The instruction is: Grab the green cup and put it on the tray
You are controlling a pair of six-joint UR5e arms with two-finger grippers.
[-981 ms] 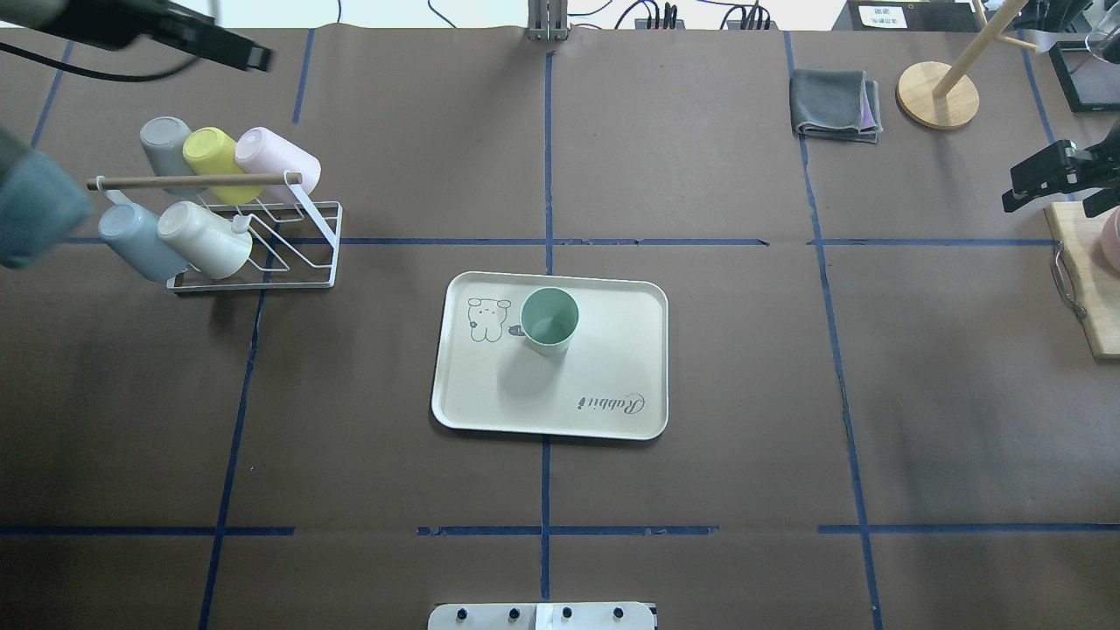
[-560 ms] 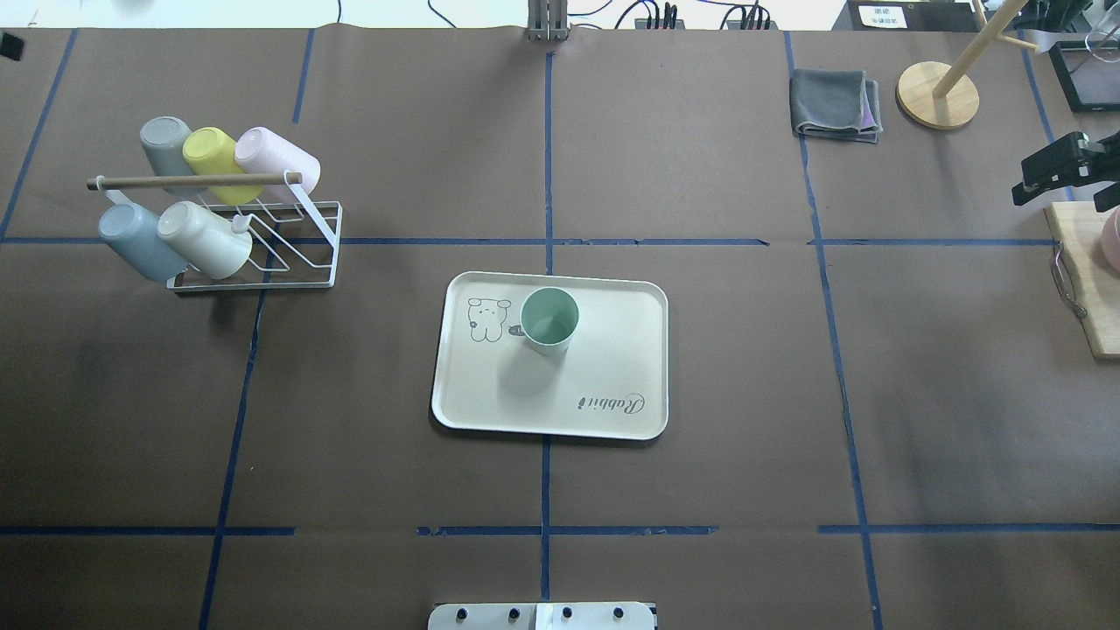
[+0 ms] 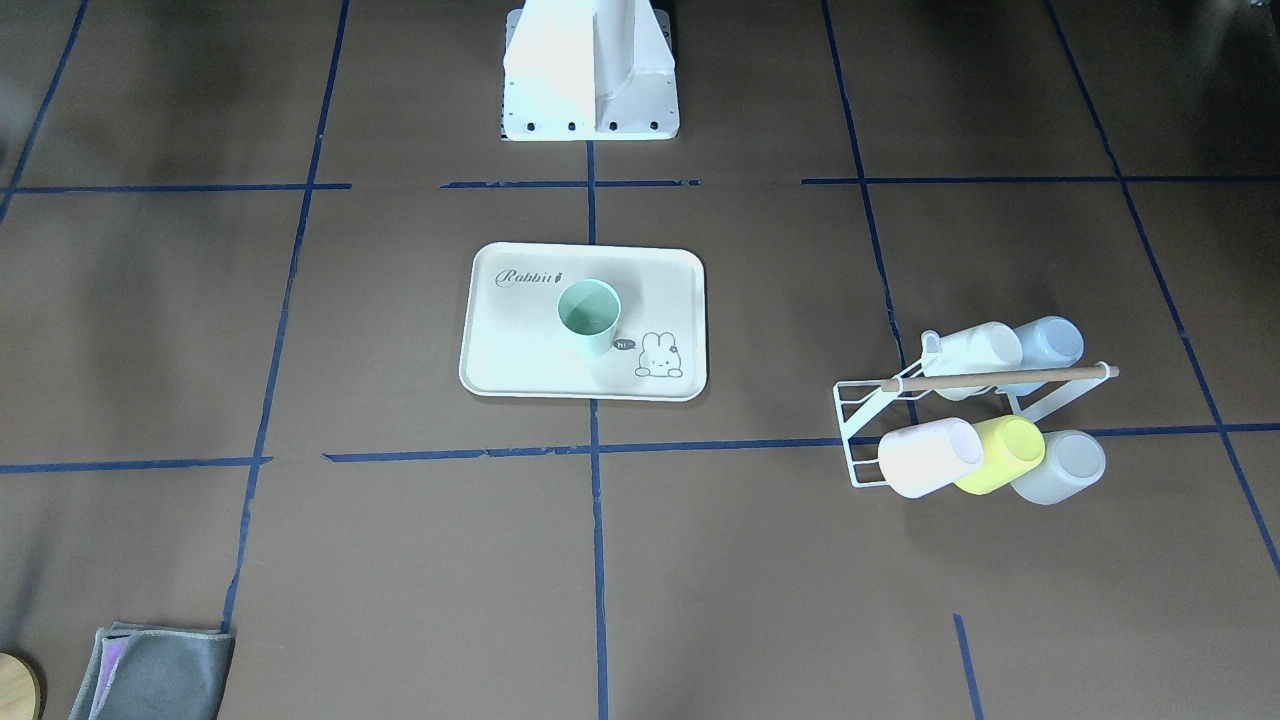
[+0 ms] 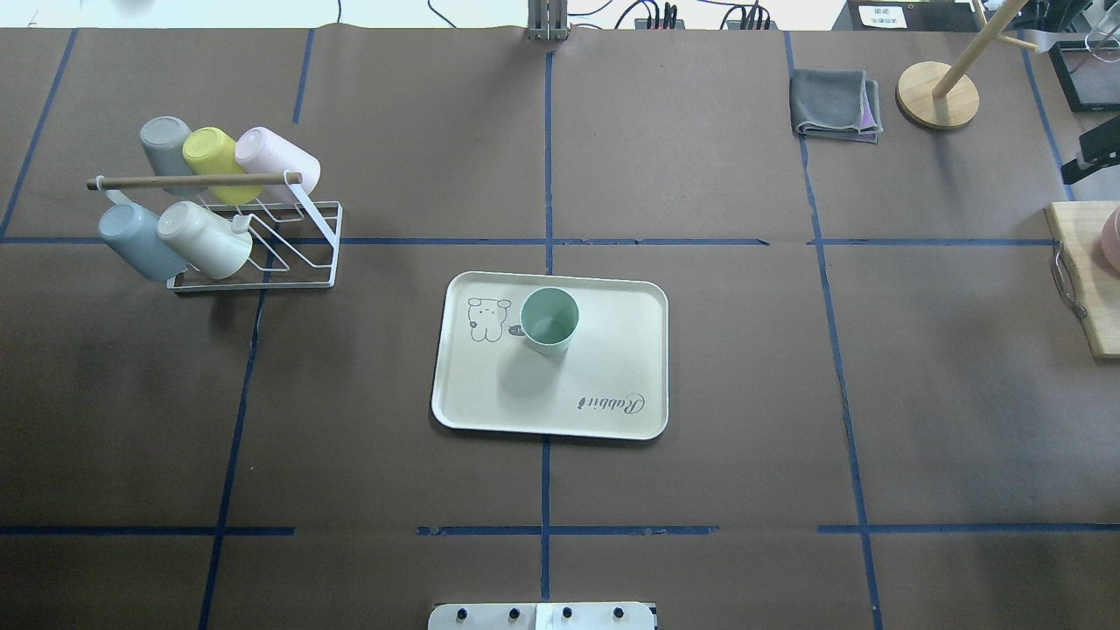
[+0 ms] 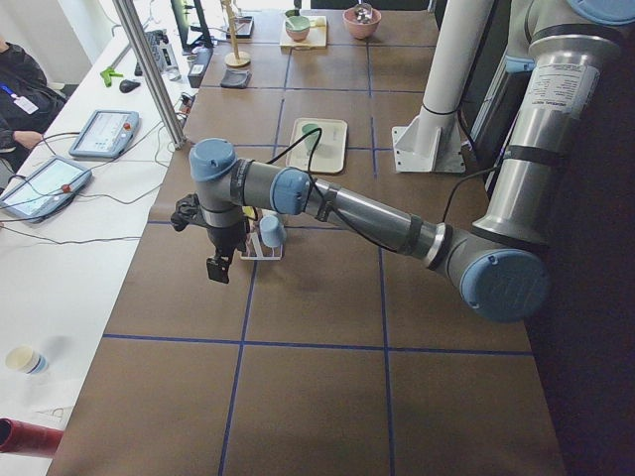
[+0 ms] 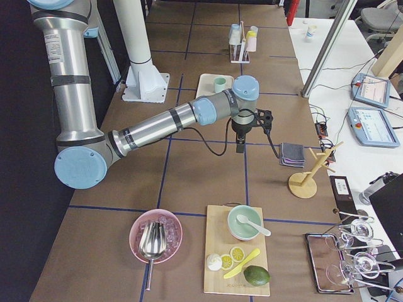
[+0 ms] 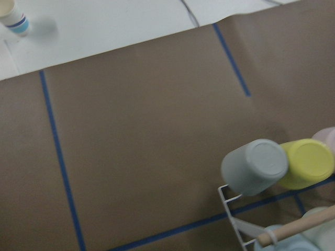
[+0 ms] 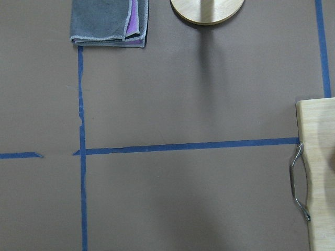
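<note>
The green cup stands upright, mouth up, on the tray. It sits in the tray's far half as seen from overhead, just beside the bunny drawing, and the "Rabbit" script lies toward the near right corner. Nothing grips or touches the cup. The tray lies flat at the middle of the table, across a blue tape line.

The left gripper shows only in the left side view. It hangs fingers-down over the table by the cup rack, well apart from the tray. It is spread wide open. Its wrist camera looks down on a grey cup and a yellow cup lying on the rack.

The right gripper points down over bare table between a folded grey cloth and a wooden board, clear of both. Overhead, only a black piece of it shows at the right edge, so its spread cannot be told. Its wrist camera sees the cloth, a round wooden stand base and the edge of a wooden board.
</note>
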